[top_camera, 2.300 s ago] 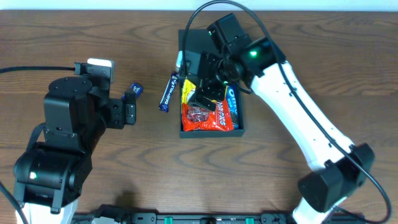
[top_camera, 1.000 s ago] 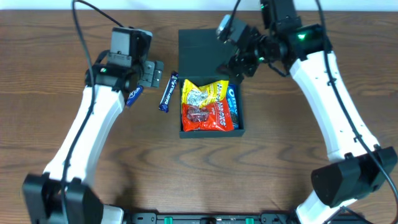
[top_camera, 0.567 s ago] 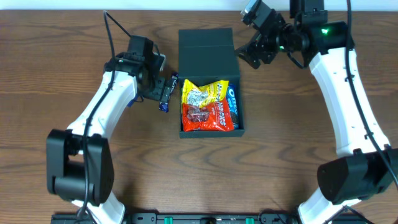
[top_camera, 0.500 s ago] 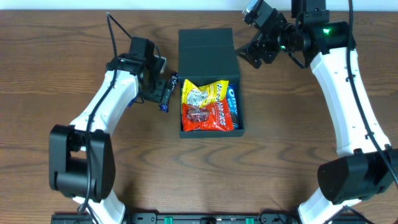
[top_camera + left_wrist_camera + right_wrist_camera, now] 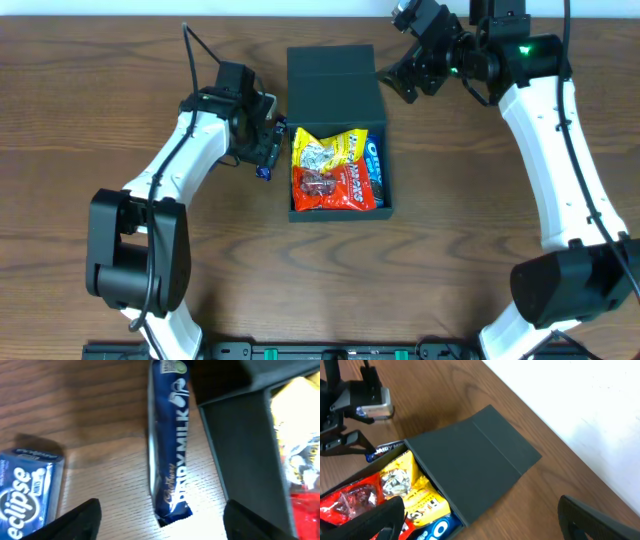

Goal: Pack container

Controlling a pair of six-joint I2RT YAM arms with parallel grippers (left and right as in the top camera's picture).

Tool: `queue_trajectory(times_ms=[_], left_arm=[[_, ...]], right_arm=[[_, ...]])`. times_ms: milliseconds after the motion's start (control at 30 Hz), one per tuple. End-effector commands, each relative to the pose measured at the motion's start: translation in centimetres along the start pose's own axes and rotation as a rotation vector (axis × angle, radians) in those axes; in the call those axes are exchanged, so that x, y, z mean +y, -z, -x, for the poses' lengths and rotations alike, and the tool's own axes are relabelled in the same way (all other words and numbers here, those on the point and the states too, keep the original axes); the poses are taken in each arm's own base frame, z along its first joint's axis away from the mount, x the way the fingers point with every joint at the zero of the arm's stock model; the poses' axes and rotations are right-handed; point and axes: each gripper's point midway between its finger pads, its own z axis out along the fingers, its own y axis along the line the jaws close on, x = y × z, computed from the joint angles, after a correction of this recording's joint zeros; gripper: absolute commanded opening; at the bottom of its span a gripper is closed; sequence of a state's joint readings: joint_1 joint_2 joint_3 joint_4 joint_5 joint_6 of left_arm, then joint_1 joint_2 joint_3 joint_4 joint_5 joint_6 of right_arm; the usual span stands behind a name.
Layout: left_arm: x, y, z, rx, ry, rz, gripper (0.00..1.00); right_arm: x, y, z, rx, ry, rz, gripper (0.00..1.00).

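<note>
- Your left tool (image 5: 165, 520) hangs wide open and empty over the chocolate bar (image 5: 170, 440), which lies flat on the counter (image 5: 450, 270) just left of the container (image 5: 340, 213). The finger nearer the container has little room. Come down a touch off line and I judge it hits the container's left wall and shoves the whole box.
- The bar is thin and slick-wrapped. The fingers straddle it close to one end, so a pinch there could let the long end droop and catch on the container's rim during the lift.
- The mints pack (image 5: 27, 487) sits on the counter further left of the container, beyond the bar and near your outer finger. A wide closing sweep may drag it along or trap it against the bar.
- The container sits mid-counter with its lid (image 5: 335, 85) laid open behind it. A yellow packet (image 5: 330, 150), a red packet (image 5: 330, 190) and a blue biscuit pack (image 5: 375, 165) crowd the inside. A bar dropped on top may ride high and hold the lid up.
- Your right tool (image 5: 405, 80) hovers spread wide and empty, just right of the lid. Swing the lid too soon and it could meet the left arm over the container.
</note>
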State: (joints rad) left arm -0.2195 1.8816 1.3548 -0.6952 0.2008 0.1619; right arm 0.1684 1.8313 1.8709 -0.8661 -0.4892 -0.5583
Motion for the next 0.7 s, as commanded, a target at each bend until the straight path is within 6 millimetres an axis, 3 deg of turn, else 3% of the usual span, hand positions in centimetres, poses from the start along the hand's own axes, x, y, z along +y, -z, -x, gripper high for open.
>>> queue_trajectory(times_ms=[0, 133, 500, 667], left_arm=[[-0.6, -0.6, 0.0, 0.009, -0.048, 0.013, 0.76], [0.2, -1.3, -0.4, 0.018, -0.068, 0.095, 0.75], [0.3, -3.0, -1.2, 0.023, -0.067, 0.093, 0.74], [0.4, -4.5, -2.1, 0.068, -0.062, 0.085, 0.68]], right_arm=[[-0.7, 1.1, 0.5, -0.013, -0.018, -0.033, 0.98], [-0.9, 1.1, 0.5, -0.012, -0.016, -0.044, 0.99], [-1.4, 1.2, 0.9, -0.029, -0.009, -0.059, 0.99], [-1.4, 1.2, 0.9, -0.031, -0.015, -0.059, 0.99]])
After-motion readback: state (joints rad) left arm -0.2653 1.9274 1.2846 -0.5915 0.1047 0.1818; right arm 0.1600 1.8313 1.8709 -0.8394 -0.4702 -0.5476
